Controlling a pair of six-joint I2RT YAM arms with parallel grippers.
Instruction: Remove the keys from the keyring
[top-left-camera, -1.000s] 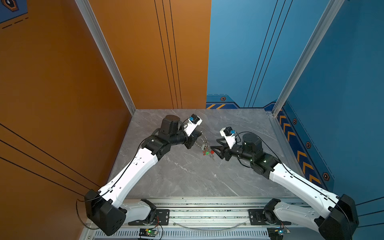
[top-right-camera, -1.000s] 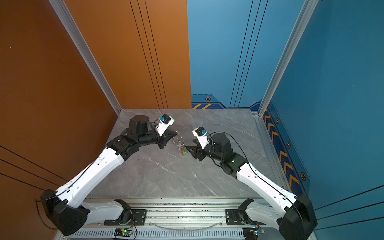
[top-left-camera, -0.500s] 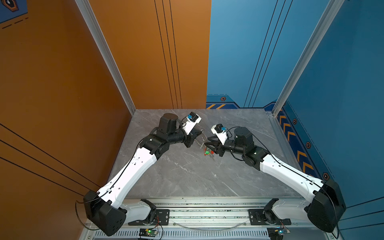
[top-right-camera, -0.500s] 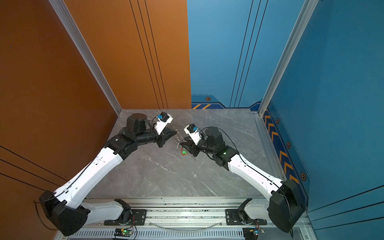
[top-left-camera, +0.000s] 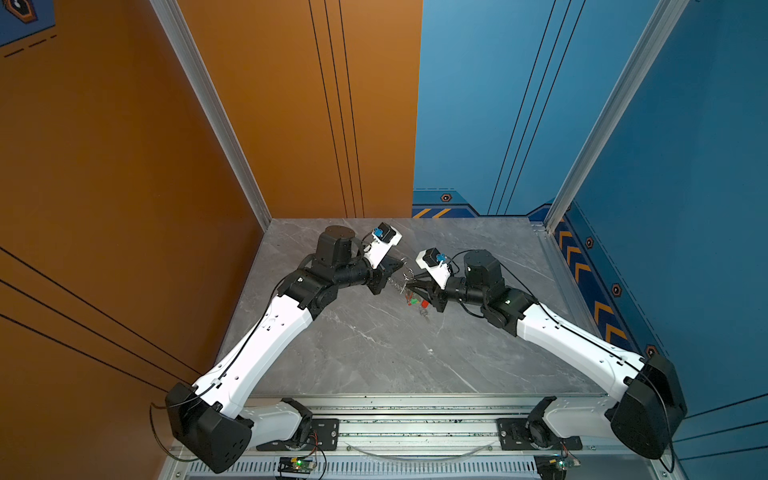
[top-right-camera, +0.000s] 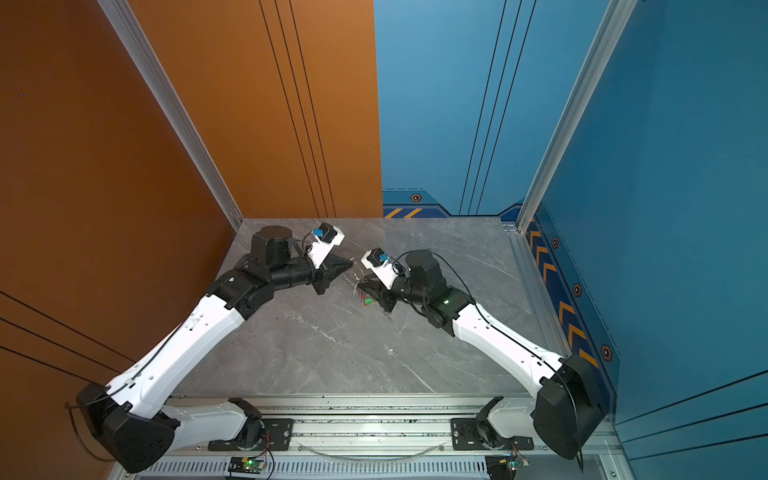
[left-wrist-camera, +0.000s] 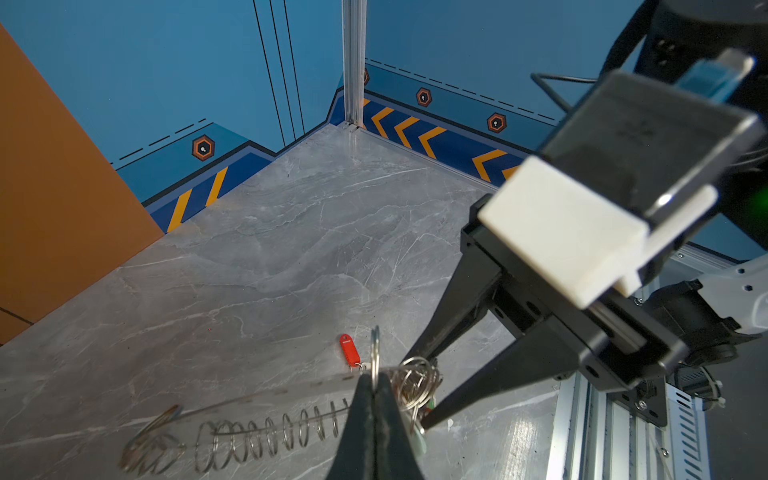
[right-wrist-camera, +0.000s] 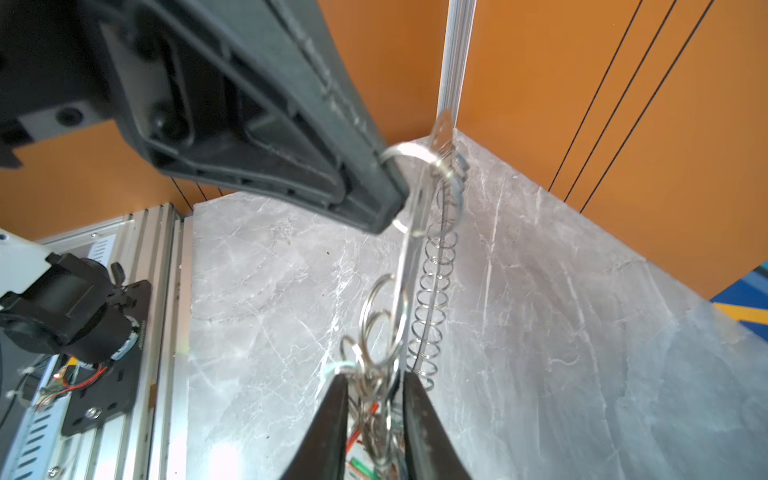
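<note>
**Step in hand:** seizure of a key for detachment. No key is seen freed.

**Position:** The flat, washer-like metal keyring (left-wrist-camera: 375, 347) is held edge-on above the grey marble-patterned table (left-wrist-camera: 291, 249), between the two arms near the middle of the work area. Whether the lowest hanging parts touch the table cannot be told.

**Left gripper** (left-wrist-camera: 375, 380)**:** It is pressed together on the rim of the keyring.

**Keys:** The small metal keys (right-wrist-camera: 370, 419), with their wire split rings, are bunched at the end of the disc away from that hold. A red oval plastic tag (left-wrist-camera: 350, 351) shows beside the disc.

**Right gripper** (right-wrist-camera: 374, 386)**:** It is set about the bunch, one finger on either side, with a gap between the jaws. Whether the pads bear on the rings cannot be told.

**Judgement:** Several rings lie between the jaws together, so one key or its split ring should first be isolated. A firm pinch is then required, followed by a pull away from the disc against the left-hand hold. A slipped grip or a tangled bunch is the risk noted.
</note>
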